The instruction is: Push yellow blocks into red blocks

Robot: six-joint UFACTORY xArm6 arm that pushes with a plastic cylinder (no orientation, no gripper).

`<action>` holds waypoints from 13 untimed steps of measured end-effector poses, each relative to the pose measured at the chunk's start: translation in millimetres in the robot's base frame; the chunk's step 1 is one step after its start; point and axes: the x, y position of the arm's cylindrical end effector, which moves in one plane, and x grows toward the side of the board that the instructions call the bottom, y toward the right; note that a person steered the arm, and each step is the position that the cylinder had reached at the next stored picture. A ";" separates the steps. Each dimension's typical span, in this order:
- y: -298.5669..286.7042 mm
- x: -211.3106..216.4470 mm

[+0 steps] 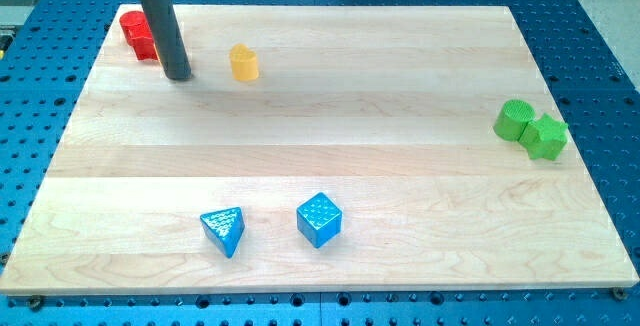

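Observation:
A small yellow block (244,63), roughly cylindrical, sits near the view's top left on the wooden board (320,146). Red blocks (136,32) lie at the board's top left corner, partly hidden behind my dark rod. My tip (178,75) rests on the board between them: just right of and below the red blocks, and about 65 px left of the yellow block, touching neither as far as I can see.
A blue triangular block (223,230) and a blue cube (319,219) sit near the view's bottom centre. A green cylinder (514,119) and a green star-like block (545,136) touch each other at the right edge. A perforated blue table surrounds the board.

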 end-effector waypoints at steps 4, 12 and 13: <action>77.3 -22.8; 32.8 -79.3; 126.1 -56.6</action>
